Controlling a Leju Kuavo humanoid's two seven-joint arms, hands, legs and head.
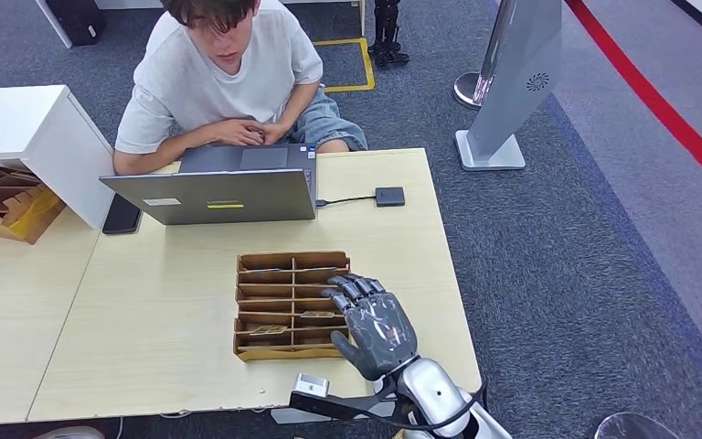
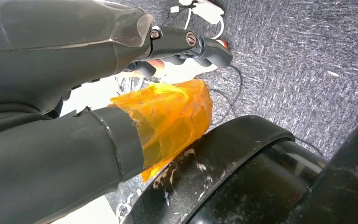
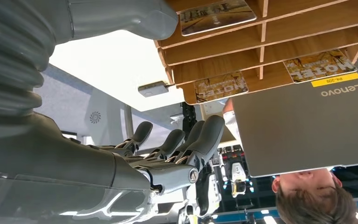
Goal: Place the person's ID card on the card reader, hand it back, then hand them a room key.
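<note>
Just under right hand (image 1: pixel 377 327), fingers apart and empty: wooden card rack (image 1: pixel 288 306) on tabletop (image 1: pixel 146 338), room key cards (image 3: pixel 220 87) in slots beside fingertips. Risks: nudging rack, snagging dividers, pulling two cards. Left hand state: open.

The right hand (image 1: pixel 377 325) reaches forward on its silver arm (image 1: pixel 434 393), palm down, back of the hand up. Its dark fingers (image 1: pixel 355 286) are stretched ahead and slightly apart, holding nothing, and the thick thumb (image 1: pixel 345 346) juts out to the robot's left. In the left wrist view the left hand (image 2: pixel 177 44) hangs low, fingers open.
</note>
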